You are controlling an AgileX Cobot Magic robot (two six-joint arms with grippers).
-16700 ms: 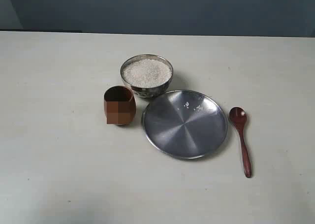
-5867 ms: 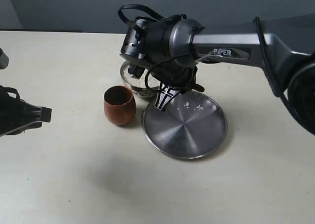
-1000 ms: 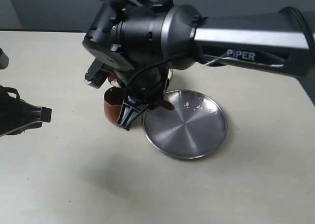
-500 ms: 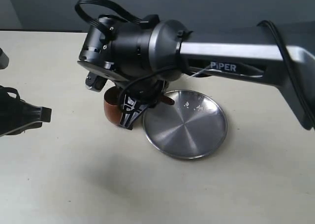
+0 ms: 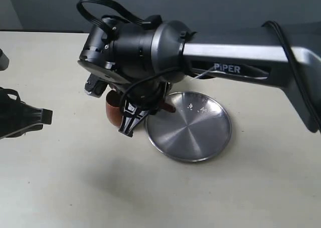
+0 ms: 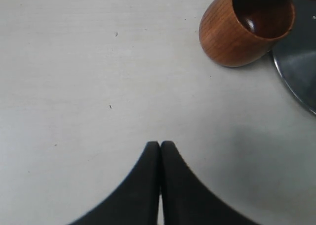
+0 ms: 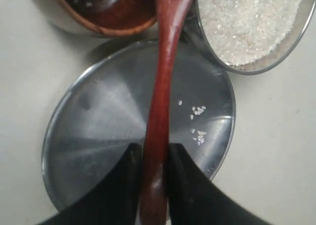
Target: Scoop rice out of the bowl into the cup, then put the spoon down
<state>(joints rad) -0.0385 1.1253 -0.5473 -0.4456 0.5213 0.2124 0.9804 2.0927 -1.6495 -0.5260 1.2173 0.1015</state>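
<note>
A slim dark wooden spoon is clamped by its handle between the 2 black fingers of the right gripper. The handle crosses above a wide steel plate. Its far end reaches over the rim of the reddish-brown wooden cup, which has a few white grains inside. Just beside the cup stands the steel bowl, filled with rice. A few stray grains lie on the plate. The left gripper, jaws pressed together and holding nothing, hovers over the pale table, apart from the cup.
</note>
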